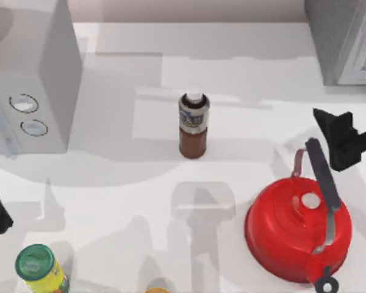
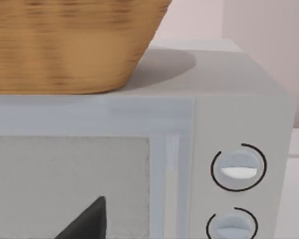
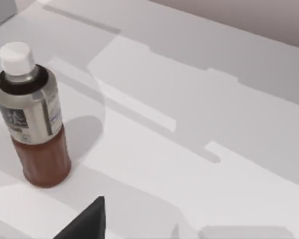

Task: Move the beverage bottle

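One beverage bottle (image 1: 193, 125) upright, well apart from right jaws (image 1: 338, 139).

No text could be read anywhere. The small slim beverage bottle (image 3: 32, 114) of reddish-brown liquid with a white cap carried a grey-blue label band (image 3: 27, 117) with pale printed marks, too blurred to make out as letters or numbers.

A white table (image 1: 244, 85) carries the beverage bottle (image 1: 193, 125), upright near its middle, a red kettle (image 1: 299, 229) at right, a microwave (image 1: 30, 91) at left (a wicker basket (image 2: 70, 45) on top), and a green-lidded yellow container (image 1: 39, 268) at lower left.
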`<state>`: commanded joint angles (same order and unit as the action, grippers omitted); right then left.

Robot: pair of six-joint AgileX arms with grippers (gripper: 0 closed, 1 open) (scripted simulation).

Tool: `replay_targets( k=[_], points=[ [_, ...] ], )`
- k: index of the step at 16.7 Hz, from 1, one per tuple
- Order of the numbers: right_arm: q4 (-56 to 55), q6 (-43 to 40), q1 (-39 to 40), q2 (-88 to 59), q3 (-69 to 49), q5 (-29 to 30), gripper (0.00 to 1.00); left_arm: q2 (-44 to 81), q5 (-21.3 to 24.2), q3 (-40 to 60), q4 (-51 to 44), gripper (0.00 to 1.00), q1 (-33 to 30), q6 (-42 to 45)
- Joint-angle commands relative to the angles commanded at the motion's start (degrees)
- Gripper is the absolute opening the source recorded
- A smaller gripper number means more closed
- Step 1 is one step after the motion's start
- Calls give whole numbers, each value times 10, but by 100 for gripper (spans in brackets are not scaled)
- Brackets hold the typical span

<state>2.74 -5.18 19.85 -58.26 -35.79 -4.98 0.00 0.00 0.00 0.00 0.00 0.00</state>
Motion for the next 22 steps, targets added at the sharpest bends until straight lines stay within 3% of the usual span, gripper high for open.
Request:
replay_targets(
  k=[9, 22],
  points=[
    [-5, -16, 112, -342, -209, -33, 100, 0, 0, 0, 0, 100, 0, 0],
    [-23, -20, 114, -448, -280, -42, 100, 0, 0, 0, 0, 100, 0, 0]
  ],
)
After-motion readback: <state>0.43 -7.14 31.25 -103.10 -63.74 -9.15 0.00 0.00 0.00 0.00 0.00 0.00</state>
